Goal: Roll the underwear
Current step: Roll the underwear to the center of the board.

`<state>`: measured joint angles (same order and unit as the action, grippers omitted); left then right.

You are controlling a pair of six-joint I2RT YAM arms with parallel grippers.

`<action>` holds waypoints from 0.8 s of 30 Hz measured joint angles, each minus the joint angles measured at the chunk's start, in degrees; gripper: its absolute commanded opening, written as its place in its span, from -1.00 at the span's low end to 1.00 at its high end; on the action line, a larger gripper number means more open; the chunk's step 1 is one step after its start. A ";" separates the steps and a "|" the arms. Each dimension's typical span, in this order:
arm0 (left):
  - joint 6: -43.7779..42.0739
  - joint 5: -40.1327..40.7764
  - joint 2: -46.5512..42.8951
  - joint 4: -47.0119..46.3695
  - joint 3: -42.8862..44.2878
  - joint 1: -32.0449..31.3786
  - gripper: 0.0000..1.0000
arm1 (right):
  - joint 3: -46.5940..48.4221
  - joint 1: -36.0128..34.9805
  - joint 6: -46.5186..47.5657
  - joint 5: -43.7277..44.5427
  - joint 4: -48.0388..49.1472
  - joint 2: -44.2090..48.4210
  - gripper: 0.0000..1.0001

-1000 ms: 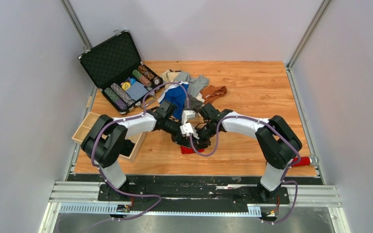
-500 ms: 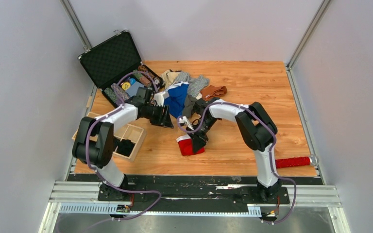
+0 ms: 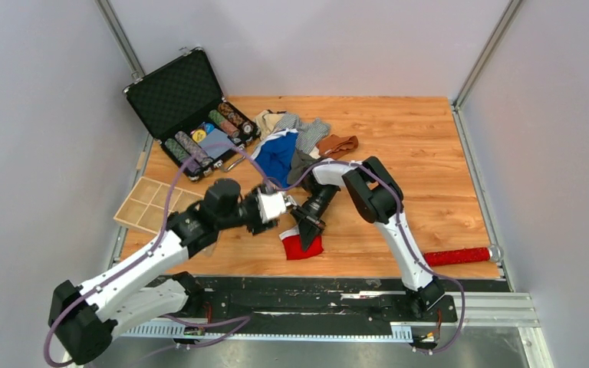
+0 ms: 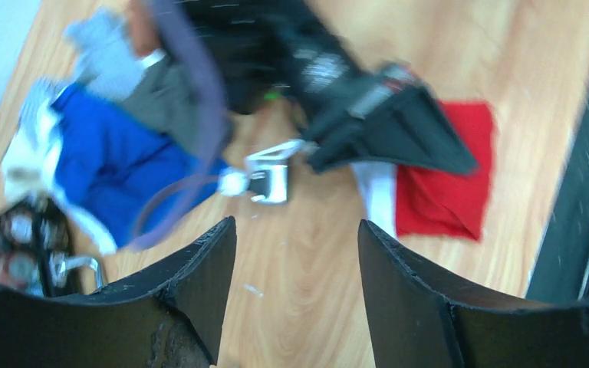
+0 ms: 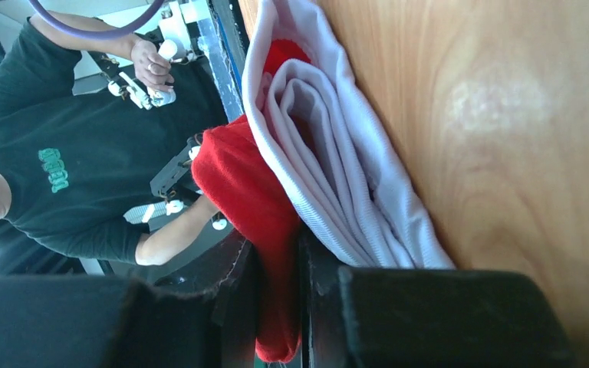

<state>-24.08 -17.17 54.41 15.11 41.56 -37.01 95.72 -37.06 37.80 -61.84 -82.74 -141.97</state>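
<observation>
The left gripper had spread and backed off, leaving the red underwear ahead pinched by the right gripper, seemingly half-rolled.

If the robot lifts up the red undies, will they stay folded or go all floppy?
Probably floppy: the red underwear bunches in soft folds where the right jaws pinch it. Its white layers lie loosely stacked, so they would likely slide apart and unfold when lifted. It looks thin and light, so it should not roll or tip, just drape.
</observation>
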 measured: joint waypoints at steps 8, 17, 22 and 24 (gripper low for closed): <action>-23.76 -3.30 -1.09 -1.16 -13.44 -13.84 0.36 | 8.44 -0.31 0.92 1.79 -5.79 -5.20 -1.00; -26.05 -1.70 12.31 -13.20 -14.86 -20.02 0.25 | 12.68 -0.37 2.23 1.90 -8.98 -7.67 -1.00; -25.49 1.09 14.23 -15.78 -15.06 -23.34 0.16 | 12.76 -0.37 2.56 1.88 -9.22 -7.78 -1.00; -24.90 2.89 14.71 -16.70 -15.04 -24.24 0.11 | 12.79 -0.37 2.62 1.88 -9.27 -7.80 -1.00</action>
<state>-48.97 -14.28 69.12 -1.58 26.52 -61.25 108.51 -37.43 40.42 -59.96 -92.01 -149.77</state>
